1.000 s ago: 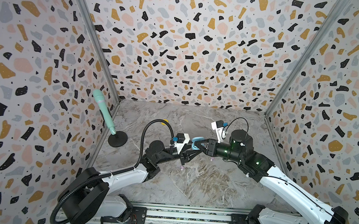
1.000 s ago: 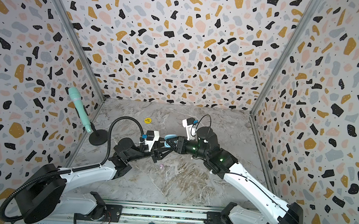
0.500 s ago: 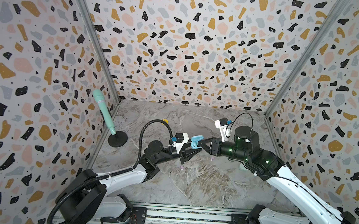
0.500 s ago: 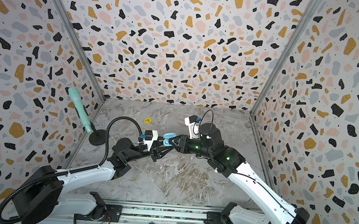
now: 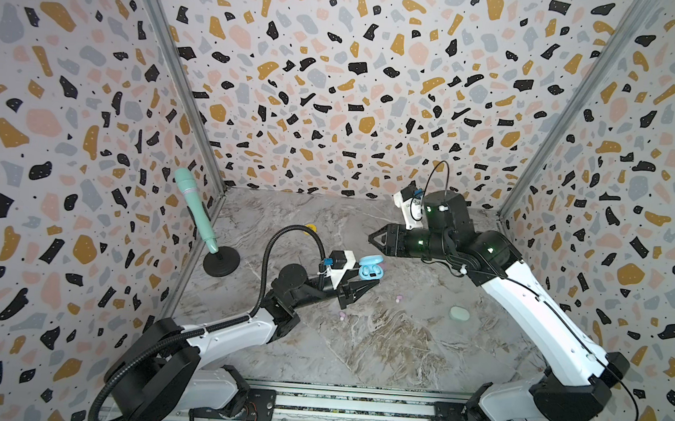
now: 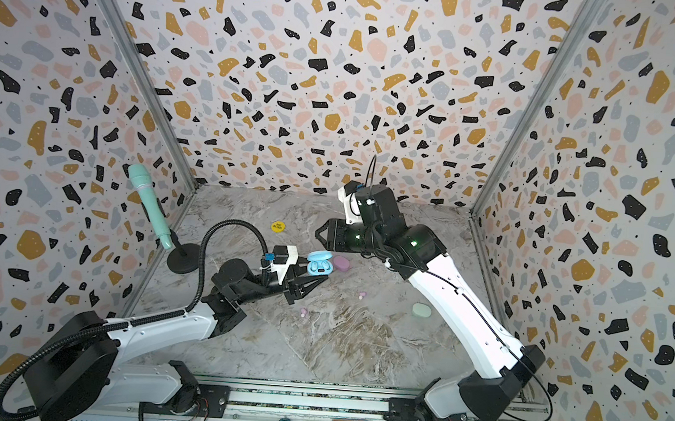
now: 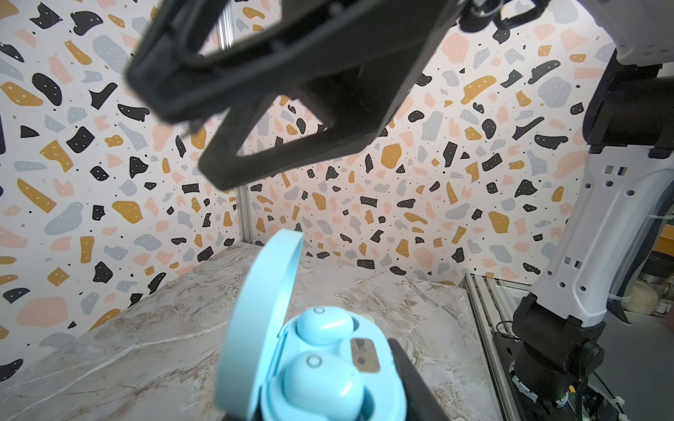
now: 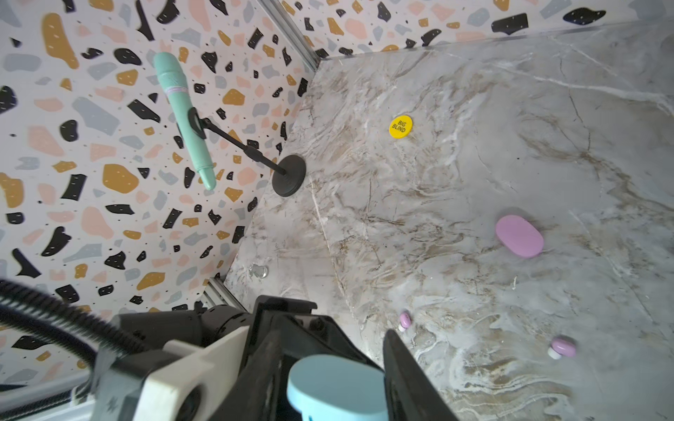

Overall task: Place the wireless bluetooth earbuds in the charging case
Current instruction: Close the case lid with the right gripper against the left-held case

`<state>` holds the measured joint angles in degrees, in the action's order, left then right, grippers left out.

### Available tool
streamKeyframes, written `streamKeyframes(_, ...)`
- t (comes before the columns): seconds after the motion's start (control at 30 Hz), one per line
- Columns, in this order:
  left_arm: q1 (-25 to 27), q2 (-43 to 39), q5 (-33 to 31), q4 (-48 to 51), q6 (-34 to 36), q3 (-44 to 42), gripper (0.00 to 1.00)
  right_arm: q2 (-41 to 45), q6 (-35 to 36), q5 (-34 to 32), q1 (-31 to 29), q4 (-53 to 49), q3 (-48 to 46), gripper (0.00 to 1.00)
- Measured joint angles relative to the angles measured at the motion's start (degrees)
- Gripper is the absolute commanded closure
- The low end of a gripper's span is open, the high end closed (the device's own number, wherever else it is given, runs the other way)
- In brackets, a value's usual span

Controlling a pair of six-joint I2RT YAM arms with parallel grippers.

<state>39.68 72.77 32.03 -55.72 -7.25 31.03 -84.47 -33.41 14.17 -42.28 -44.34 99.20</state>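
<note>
Yellow round disc (image 8: 400,127) reads "BIG BLIND". Left gripper (image 5: 358,288) clamps the open pale-blue oval case (image 5: 370,269) (two blue earbuds (image 7: 324,324) seated inside); right gripper (image 5: 371,238) nearby, gap unclear.

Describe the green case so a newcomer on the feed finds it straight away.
Find the right arm and its white forearm in a top view; on the marble floor beside it, toward the middle, lies the green case. It is a closed pale-green oval lying alone, unlike the open blue case in the left gripper and the closed pink case farther back.
</note>
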Motion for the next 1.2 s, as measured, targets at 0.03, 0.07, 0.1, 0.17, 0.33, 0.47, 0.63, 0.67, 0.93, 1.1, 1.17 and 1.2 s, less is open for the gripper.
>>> streamKeyframes(0.03,0.0,-0.02,0.0,0.2,0.04,0.0,0.85,-0.79,0.44,0.0,-0.11,-0.79,0.42,0.59)
streamKeyframes(0.07,0.0,-0.04,0.0,0.33,0.15,0.0,0.85,-1.4,0.85,-0.04,-0.37,-1.62,0.52,0.6)
streamKeyframes(0.1,0.0,-0.13,0.0,0.52,0.22,0.0,0.85,-1.7,1.2,-0.13,-0.76,-2.6,0.52,0.61)
streamKeyframes(0.17,0.0,-0.35,-0.09,0.87,0.39,0.0,0.85,-1.66,1.49,-0.5,-1.79,-4.09,0.48,0.61)
streamKeyframes(0.33,0.0,-1.09,-0.37,1.68,0.66,0.0,0.85,1.38,1.36,-1.49,-4.83,-5.68,-1.42,0.61)
streamKeyframes(0.47,0.0,-1.11,-0.63,1.77,0.68,0.0,0.85,4.5,0.66,-2.54,-5.97,-6.08,-4.7,0.61)
streamKeyframes(0.63,-0.02,-1.11,-0.87,2.27,0.68,0.0,0.85,5.79,0.04,-3.61,-5.95,-6.27,-7.69,0.61)
streamKeyframes(0.67,-0.02,-1.07,-0.96,2.71,0.68,0.0,0.85,5.75,0.04,-3.8,-5.92,-6.25,-8.02,0.61)
streamKeyframes(0.93,0.0,-1.09,-1.05,4.02,0.68,0.02,0.85,3.91,0.09,-5.01,-5.9,-7.34,-7.34,0.4)
streamKeyframes(1.1,0.0,-1.09,-1.05,3.61,0.68,0.02,0.85,0.42,0.92,-5.05,-6.21,-9.49,-2.75,0.26)
streamKeyframes(1.17,0.0,-1.09,-1.03,3.39,0.68,0.02,0.85,-0.79,1.42,-5.05,-6.64,-10.14,-1.49,0.26)
streamKeyframes(1.2,0.0,-1.09,-1.03,3.3,0.66,0.02,0.85,-1.29,1.64,-5.01,-6.91,-10.34,-1.2,0.26)
